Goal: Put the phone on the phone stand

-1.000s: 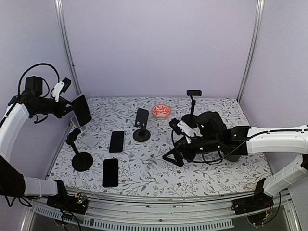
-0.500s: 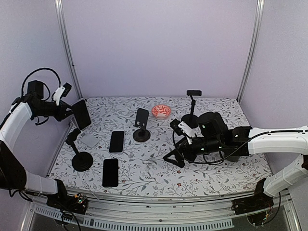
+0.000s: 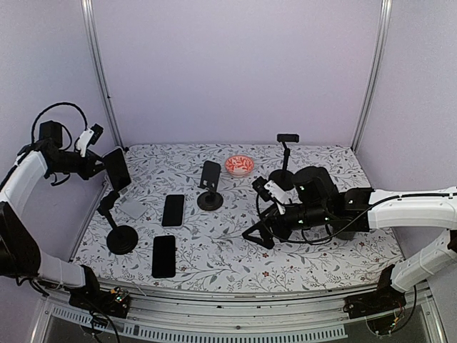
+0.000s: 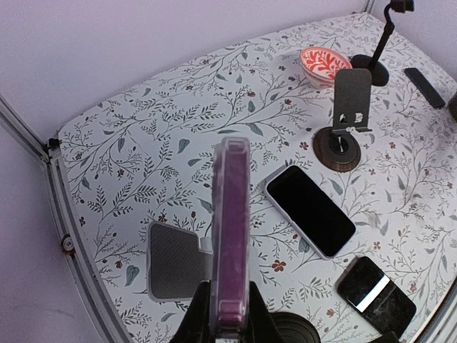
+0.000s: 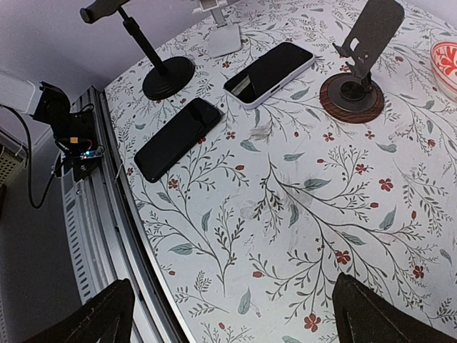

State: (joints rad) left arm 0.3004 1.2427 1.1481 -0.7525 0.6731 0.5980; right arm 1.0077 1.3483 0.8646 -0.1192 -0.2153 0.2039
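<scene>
Shifted slightly lower and closer to the left wall than a second ago: left tool, pressed tight on the long side edge of a dark phone in a purple case. The phone is held upright, clear of the floral tabletop, near a white phone stand with grey pad.

Right tool: fingers spread wide, holding nothing, low over the tabletop.

Also present:
- black plate stand on round brown base
- dark phone lying flat
- second dark phone, nearer the front edge
- red patterned bowl
</scene>
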